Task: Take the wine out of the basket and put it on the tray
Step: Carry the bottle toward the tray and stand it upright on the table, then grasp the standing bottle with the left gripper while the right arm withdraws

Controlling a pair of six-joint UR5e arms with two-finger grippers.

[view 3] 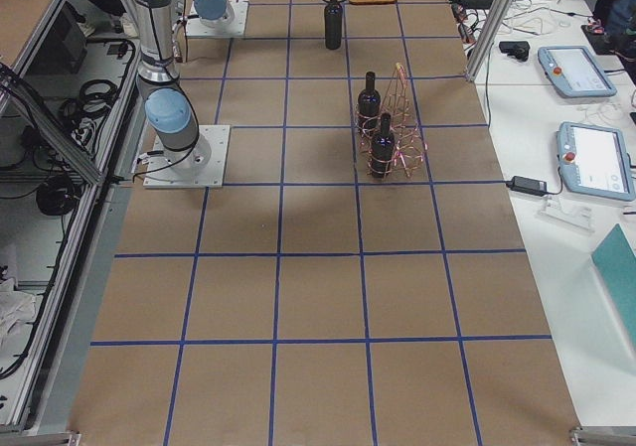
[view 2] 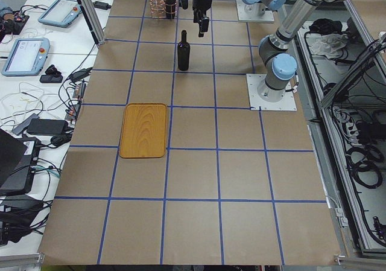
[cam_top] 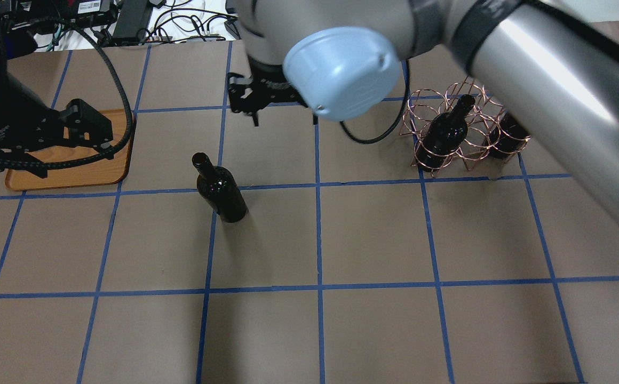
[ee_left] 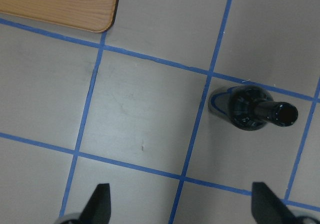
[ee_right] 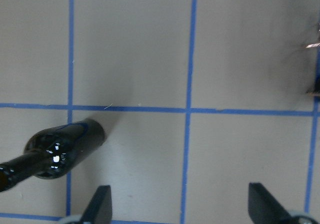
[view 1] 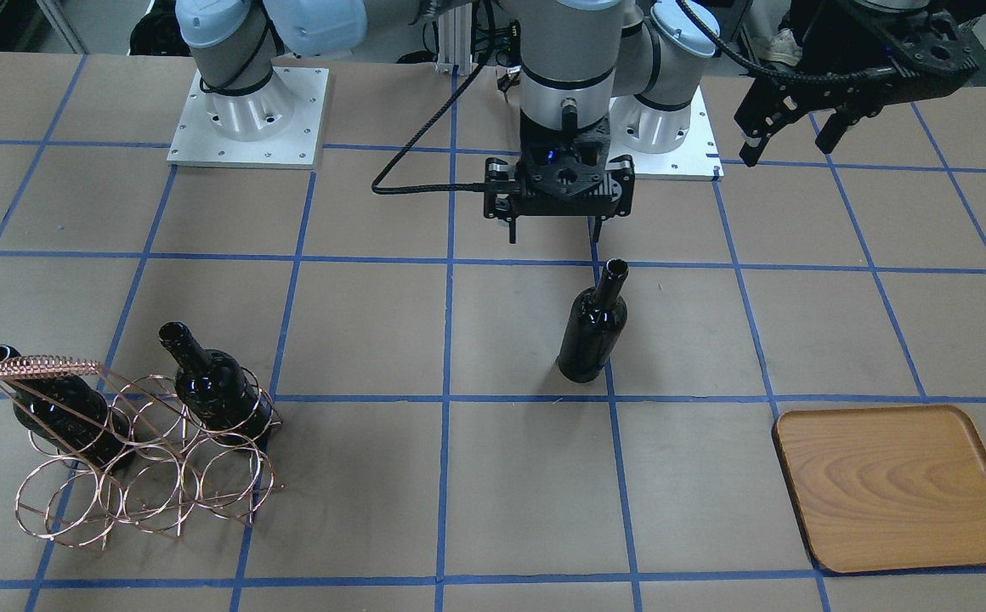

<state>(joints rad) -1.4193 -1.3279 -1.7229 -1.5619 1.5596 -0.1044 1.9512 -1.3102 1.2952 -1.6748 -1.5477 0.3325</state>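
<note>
One wine bottle, glossy black, stands upright on the table by itself, away from basket and tray. My right gripper hangs open above and to one side of it, with nothing between its fingers; that bottle lies at the lower left of the right wrist view. The copper wire basket holds two more bottles, one at its inner end and one under the coiled handle. The wooden tray is bare. My left gripper is open and raised, with the tray corner and the bottle below it.
The table is brown paper crossed by blue tape lines. Both arm bases sit on white plates at the robot's edge. A black cable loops off the right wrist. A bench with tablets and cables runs along one side of the table.
</note>
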